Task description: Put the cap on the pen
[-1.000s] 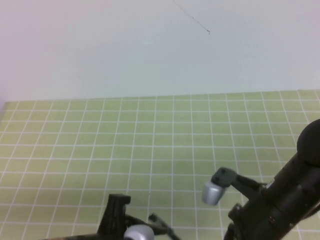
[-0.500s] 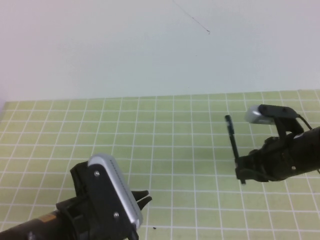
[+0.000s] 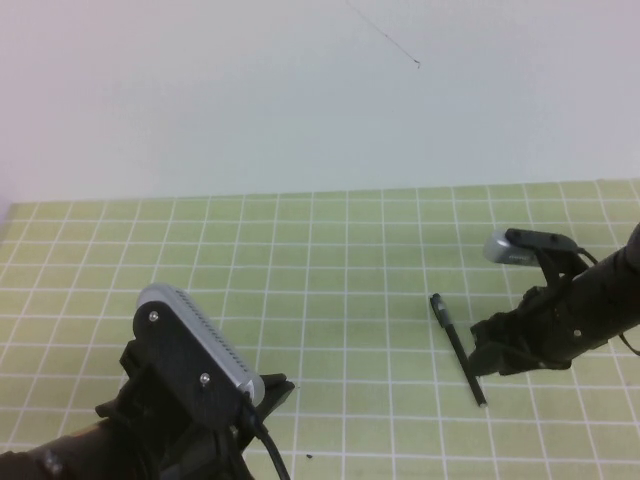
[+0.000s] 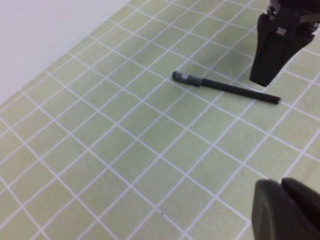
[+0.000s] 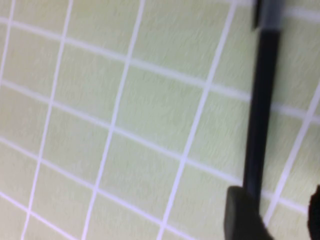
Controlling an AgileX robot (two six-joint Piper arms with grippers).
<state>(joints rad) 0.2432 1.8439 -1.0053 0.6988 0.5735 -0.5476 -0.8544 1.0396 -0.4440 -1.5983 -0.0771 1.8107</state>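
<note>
Presently the pen (image 3: 459, 347) lies flat on the green grid mat (image 3: 330, 280), right of centre, free of both arms. The right gripper (image 3: 490, 358) sits low just beside it, its fingers (image 5: 240, 215) spread apart with the pen's near end beside one of them, not clamped. The left gripper (image 4: 287, 207) hangs at the near left, clenched and empty, well apart from the pen.
</note>
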